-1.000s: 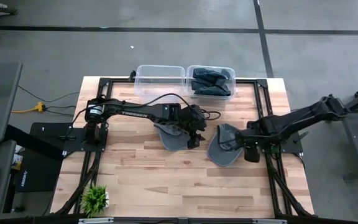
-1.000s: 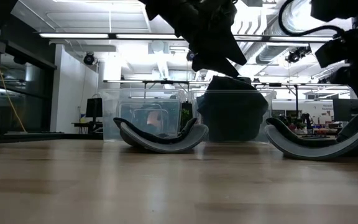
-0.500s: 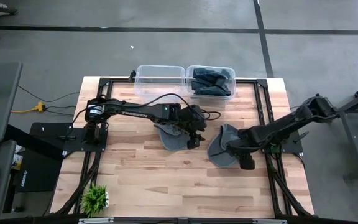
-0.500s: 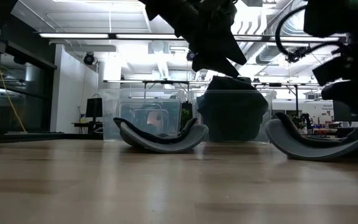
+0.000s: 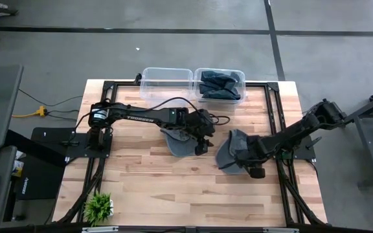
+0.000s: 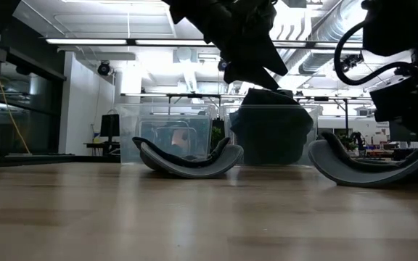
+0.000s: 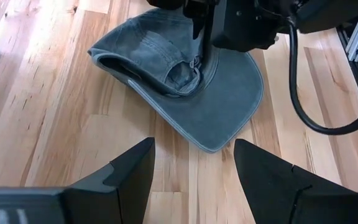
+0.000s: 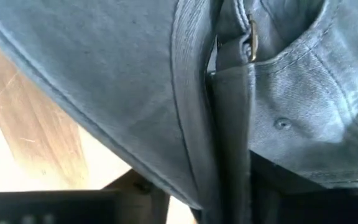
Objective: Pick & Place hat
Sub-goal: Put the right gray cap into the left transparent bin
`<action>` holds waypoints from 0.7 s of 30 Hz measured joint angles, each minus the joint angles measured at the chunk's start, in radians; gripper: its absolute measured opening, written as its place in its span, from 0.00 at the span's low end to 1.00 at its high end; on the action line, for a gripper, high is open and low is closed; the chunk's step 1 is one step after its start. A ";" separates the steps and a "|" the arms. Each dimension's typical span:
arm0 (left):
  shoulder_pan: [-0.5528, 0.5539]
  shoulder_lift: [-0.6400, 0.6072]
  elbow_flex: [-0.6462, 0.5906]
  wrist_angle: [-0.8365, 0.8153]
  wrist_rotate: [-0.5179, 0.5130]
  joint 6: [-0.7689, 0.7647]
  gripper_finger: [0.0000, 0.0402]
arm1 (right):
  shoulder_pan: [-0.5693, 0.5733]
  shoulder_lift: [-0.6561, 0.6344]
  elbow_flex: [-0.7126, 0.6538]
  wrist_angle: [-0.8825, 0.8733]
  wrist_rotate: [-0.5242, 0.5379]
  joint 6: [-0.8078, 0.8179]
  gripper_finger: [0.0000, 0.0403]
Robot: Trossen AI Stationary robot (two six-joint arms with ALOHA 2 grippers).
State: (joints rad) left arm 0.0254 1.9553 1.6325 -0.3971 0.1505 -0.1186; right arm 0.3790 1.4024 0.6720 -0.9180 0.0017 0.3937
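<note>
Two grey caps lie on the wooden table. The left cap point(image 5: 177, 144) point(image 6: 187, 163) rests under my left gripper point(image 5: 203, 144) point(image 7: 192, 146), which hangs open above it and touches nothing. The right cap point(image 5: 228, 155) point(image 6: 365, 170) point(image 7: 185, 81) point(image 8: 104, 74) lies with its opening up and its brim toward the table's near side. My right gripper point(image 5: 252, 163) point(image 7: 229, 25) point(image 8: 213, 199) is open and pushed down into this cap's rear, by the strap. My right gripper comes at the right cap from the table's right, slanting down. Its open fingers stand on either side of the rear strap with the buckle point(image 8: 248, 34), and cloth fills the gap between them. One finger point(image 7: 205, 37) reaches into the cap's opening. The cap stays on the table.
Two clear bins stand at the table's far edge: one empty bin point(image 5: 167, 83) and one bin point(image 5: 220, 84) holding dark caps. A small plant point(image 5: 99, 206) sits at the near left corner. Bare wood lies along the near side.
My right gripper has moved toward the table's left and near edge and come down onto the right cap's rear. The left arm and the left cap have kept still.
</note>
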 joint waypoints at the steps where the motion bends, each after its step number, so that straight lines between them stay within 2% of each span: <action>1: 0.000 0.000 0.000 -0.004 0.000 -0.001 0.54 | 0.003 -0.001 0.000 0.001 0.010 0.003 0.31; 7: 0.000 0.000 0.000 -0.033 0.000 -0.010 0.54 | 0.004 -0.001 0.000 0.012 0.027 -0.004 0.04; 10: 0.000 0.000 0.000 -0.059 -0.002 -0.017 0.54 | 0.012 -0.001 0.000 0.021 0.035 -0.010 0.03; 14: 0.003 0.000 0.000 -0.117 -0.018 -0.008 0.54 | 0.044 -0.002 0.013 0.019 0.097 -0.014 0.01; 21: 0.048 -0.049 0.005 -0.131 -0.051 0.003 0.54 | 0.088 -0.002 0.121 -0.069 0.200 -0.014 0.01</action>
State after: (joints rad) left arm 0.0731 1.9062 1.6375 -0.5283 0.0998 -0.1161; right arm 0.4670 1.4009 0.7934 -0.9870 0.2019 0.3797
